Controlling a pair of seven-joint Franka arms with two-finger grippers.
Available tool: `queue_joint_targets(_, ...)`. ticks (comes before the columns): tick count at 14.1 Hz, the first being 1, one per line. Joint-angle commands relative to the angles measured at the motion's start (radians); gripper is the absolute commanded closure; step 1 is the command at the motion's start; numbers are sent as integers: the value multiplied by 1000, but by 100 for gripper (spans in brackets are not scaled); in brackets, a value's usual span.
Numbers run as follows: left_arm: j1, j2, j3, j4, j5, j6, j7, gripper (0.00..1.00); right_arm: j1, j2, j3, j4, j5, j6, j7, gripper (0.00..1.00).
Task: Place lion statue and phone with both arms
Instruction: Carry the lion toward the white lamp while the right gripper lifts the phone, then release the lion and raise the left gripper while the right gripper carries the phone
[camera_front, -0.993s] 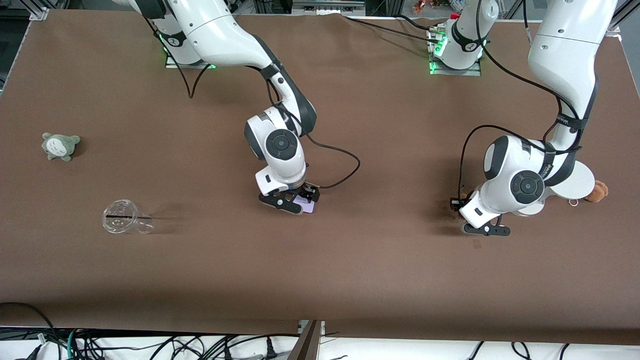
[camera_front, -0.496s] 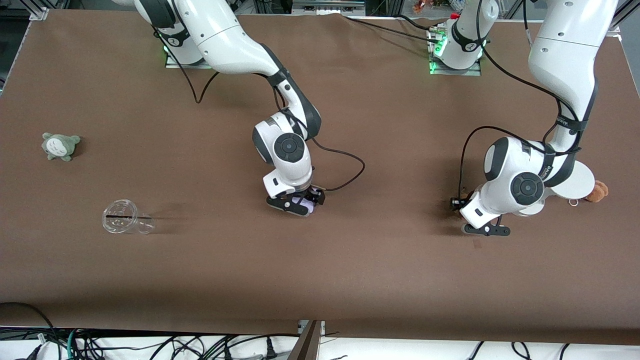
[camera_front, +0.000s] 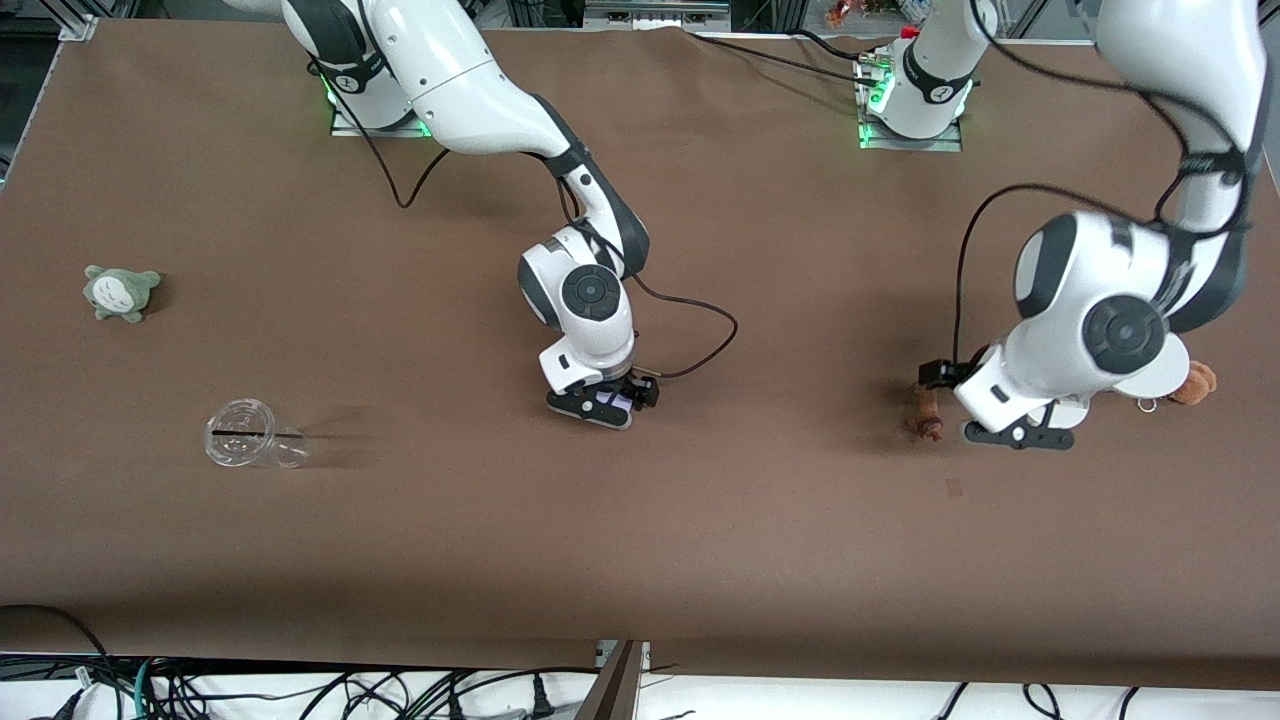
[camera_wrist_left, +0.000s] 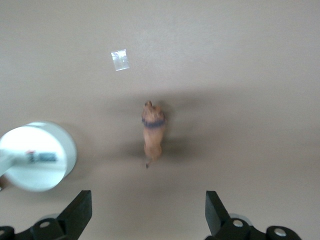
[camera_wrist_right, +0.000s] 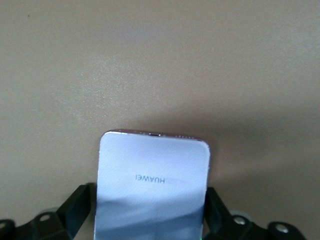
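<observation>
Centrally, right gripper (camera_front: 604, 404) low over the tabletop (camera_front: 700, 560), jaws open around the phone (camera_wrist_right: 152, 185). Toward the left arm's end, left gripper (camera_front: 985, 410) raised with jaws released, lion statue (camera_wrist_left: 152, 132) lying free on the tabletop beneath, beside a white stand (camera_wrist_left: 37, 157).

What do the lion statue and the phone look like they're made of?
The lion statue looks like matte carved wood or resin: reddish-brown, dull, no glare. The phone, between the right gripper's open jaws, looks like glossy glass or plastic: smooth pale lavender back, soft sheen, printed logo.
</observation>
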Motion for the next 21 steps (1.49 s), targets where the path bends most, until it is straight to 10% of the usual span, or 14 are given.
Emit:
queue_joint_targets(1, 0, -102, -19, 75, 10, -164, 15, 0, -4, 17, -12, 26, 6, 7, -32, 60)
queue_joint_targets(6, 0, -122, -19, 309, 8, -356, 23, 0, -80, -46, -20, 28, 9, -116, -178, 67)
queue_joint_targets(12, 2, -133, -22, 368, 8, -461, 23, 0, -302, -128, -17, 17, 15, -292, -574, 67)
queue_joint_targets(21, -234, -378, 291, 83, -56, -292, 17, 0, -353, -197, -179, -172, 19, -319, -852, 74)
